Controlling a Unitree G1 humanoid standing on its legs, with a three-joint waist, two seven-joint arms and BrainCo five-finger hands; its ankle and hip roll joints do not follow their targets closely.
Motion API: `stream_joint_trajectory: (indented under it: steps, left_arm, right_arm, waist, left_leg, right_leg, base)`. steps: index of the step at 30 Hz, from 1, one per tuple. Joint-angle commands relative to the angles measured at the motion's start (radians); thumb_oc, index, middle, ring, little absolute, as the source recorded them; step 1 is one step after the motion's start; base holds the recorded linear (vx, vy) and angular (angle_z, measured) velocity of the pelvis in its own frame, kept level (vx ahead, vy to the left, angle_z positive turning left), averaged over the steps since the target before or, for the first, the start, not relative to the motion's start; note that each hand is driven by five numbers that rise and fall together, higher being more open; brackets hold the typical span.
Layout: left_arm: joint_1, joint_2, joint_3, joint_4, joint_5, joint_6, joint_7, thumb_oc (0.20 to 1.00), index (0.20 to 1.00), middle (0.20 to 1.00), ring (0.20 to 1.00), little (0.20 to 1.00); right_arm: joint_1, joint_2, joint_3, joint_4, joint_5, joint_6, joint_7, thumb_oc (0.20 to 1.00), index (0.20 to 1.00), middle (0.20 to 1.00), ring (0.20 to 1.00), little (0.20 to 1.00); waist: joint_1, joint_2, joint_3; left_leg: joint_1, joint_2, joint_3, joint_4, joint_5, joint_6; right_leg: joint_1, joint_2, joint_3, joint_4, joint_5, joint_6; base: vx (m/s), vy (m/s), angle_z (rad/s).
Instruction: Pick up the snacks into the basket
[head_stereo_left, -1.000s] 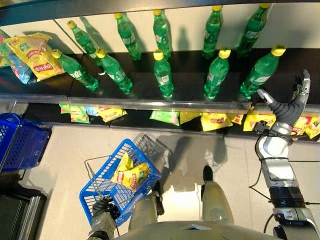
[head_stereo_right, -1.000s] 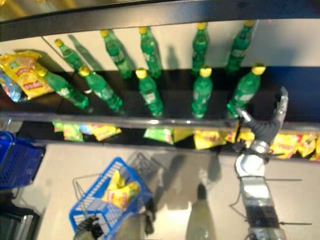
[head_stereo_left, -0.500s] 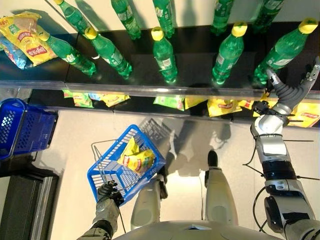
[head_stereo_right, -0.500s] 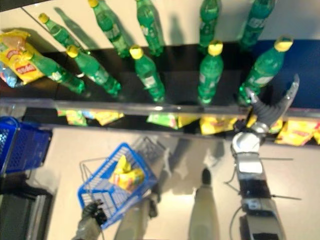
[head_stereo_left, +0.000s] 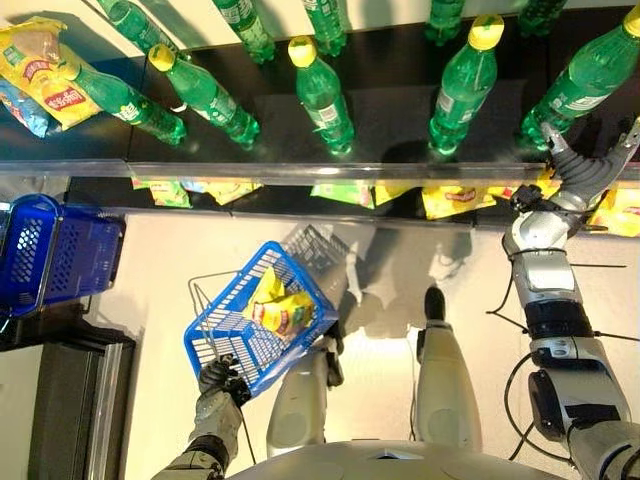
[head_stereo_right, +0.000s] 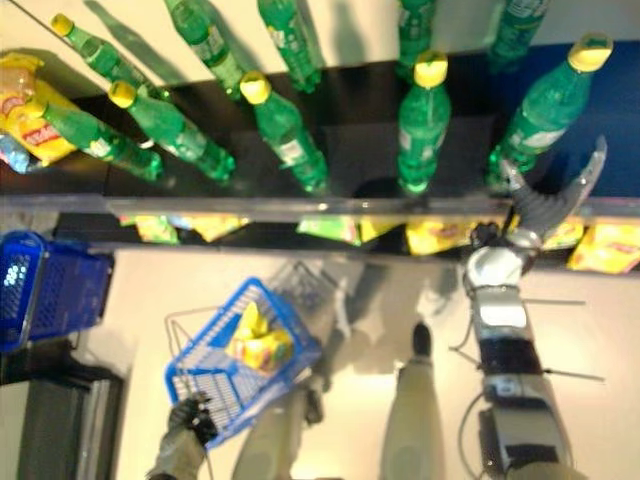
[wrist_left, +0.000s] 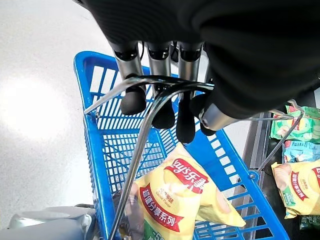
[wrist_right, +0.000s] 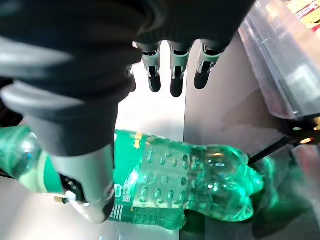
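- The left robot hand (wrist_left: 165, 107) is at the lower left of the left eye view; its fingers curl round the wire handle (wrist_left: 150, 87) of the blue basket (head_stereo_left: 262, 332) and hold it up over the floor (head_stereo_left: 160, 250)
- One yellow snack bag (wrist_left: 172, 200) lies in the basket already; so the job is part done
- More snack bags (head_stereo_left: 455, 200) lie on the low shelf (head_stereo_left: 280, 200), under the edge of the top shelf (head_stereo_left: 330, 172), in a row across the middle of the frame; one more yellow bag (head_stereo_left: 45, 70) lies at the upper left by the bottles
- The right robot hand (head_stereo_left: 588, 170) is at the right side of the frame, up at the top shelf edge, with fingers and thumb spread wide and holding nothing; in the right wrist view a green bottle (wrist_right: 190, 180) lies just past the thumb
- I think the step now is to take the near green bottle; it is at the right hand, so the hand should close here
- To do it well, the hand should go down under the shelf edge to the near yellow bags at the right; keep the fingers wide until the bag is between them, then close softly, for a bag of crisps will crush and slip
- Mind the bottles; a bump could tip one over
- Keep the basket level and near, so the bottle drops in and the first bag stays put
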Motion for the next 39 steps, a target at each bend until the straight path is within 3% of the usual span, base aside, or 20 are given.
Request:
stream_joint_trajectory:
  steps: [1,21,35,37,38,39]
  left_arm:
    - [0.023,0.076,-0.008,-0.006,-0.035,-0.055,0.025,0.200,0.200,0.200,0.200,0.200]
    - [0.008,0.100,-0.029,-0.007,-0.075,-0.055,0.011,0.200,0.200,0.200,0.200,0.200]
    - [0.007,0.123,-0.024,0.004,-0.084,-0.054,0.001,0.200,0.200,0.200,0.200,0.200]
    - [0.011,0.122,-0.023,-0.003,-0.089,-0.056,-0.002,0.200,0.200,0.200,0.200,0.200]
    - [0.014,0.123,-0.024,-0.008,-0.089,-0.056,-0.002,0.200,0.200,0.200,0.200,0.200]
    - [0.013,0.123,-0.023,-0.006,-0.089,-0.055,-0.003,0.200,0.200,0.200,0.200,0.200]
  right_arm:
    - [-0.062,-0.050,-0.001,0.000,0.014,-0.021,-0.021,1.000,1.000,1.000,1.000,1.000]
    - [-0.281,-0.145,0.062,0.174,0.106,-0.034,-0.004,1.000,1.000,1.000,1.000,1.000]
    - [-0.395,-0.208,0.138,0.282,0.153,-0.033,0.066,1.000,1.000,1.000,1.000,1.000]
    - [-0.394,-0.215,0.148,0.280,0.159,-0.038,0.082,0.272,0.272,0.272,0.272,0.272]
    - [-0.392,-0.215,0.148,0.276,0.162,-0.039,0.086,0.200,0.200,0.200,0.200,0.200]
    - [-0.391,-0.214,0.149,0.275,0.164,-0.042,0.090,0.200,0.200,0.200,0.200,0.200]
  waist:
    - [0.012,-0.023,-0.028]
    - [0.031,-0.036,-0.013]
    - [0.046,-0.038,-0.017]
    - [0.046,-0.039,-0.016]
    - [0.047,-0.040,-0.018]
    - [0.047,-0.041,-0.018]
  left_leg:
    - [-0.046,-0.026,-0.015,0.125,-0.080,0.052]
    - [-0.078,-0.036,-0.030,0.123,-0.074,0.057]
    - [-0.106,-0.041,-0.040,0.131,-0.073,0.058]
    - [-0.108,-0.041,-0.043,0.133,-0.075,0.058]
    - [-0.111,-0.041,-0.043,0.134,-0.074,0.058]
    - [-0.111,-0.040,-0.044,0.135,-0.074,0.059]
  right_leg:
    - [0.039,0.011,0.017,-0.090,0.079,0.017]
    - [0.008,0.027,0.017,-0.090,0.088,0.014]
    - [-0.011,0.027,0.019,-0.085,0.089,0.011]
    - [-0.013,0.029,0.019,-0.081,0.088,0.010]
    - [-0.014,0.029,0.018,-0.080,0.087,0.009]
    - [-0.017,0.029,0.017,-0.078,0.087,0.009]
  base:
    - [0.00,0.000,0.00]
    - [0.00,0.000,0.00]
    - [0.00,0.000,0.00]
    - [0.00,-0.008,0.05]
    - [0.00,-0.011,0.06]
    - [0.02,-0.008,0.05]
